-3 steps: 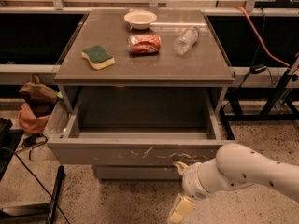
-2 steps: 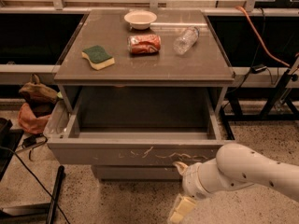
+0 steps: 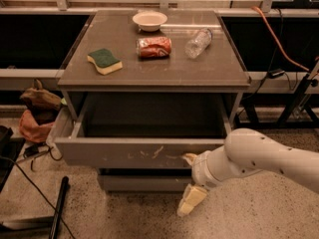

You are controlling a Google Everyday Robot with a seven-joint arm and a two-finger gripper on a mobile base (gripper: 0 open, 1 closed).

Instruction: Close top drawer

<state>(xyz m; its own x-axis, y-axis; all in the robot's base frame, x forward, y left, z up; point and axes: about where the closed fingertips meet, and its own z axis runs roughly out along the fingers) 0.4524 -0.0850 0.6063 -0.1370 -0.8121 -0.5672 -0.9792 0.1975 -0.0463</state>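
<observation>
Grey scratched top drawer (image 3: 124,153) stands open, jaws at front.

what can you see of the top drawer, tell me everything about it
The top drawer is a wide grey metal drawer with a flat, handle-less front, marked by white scratches across its middle and right. It stands pulled well out from under the cabinet top, level, and its inside is dark with nothing showing in it. The gripper is at the right end of the front panel, open, its upper finger at or against the panel. Contact is hard to confirm.
</observation>
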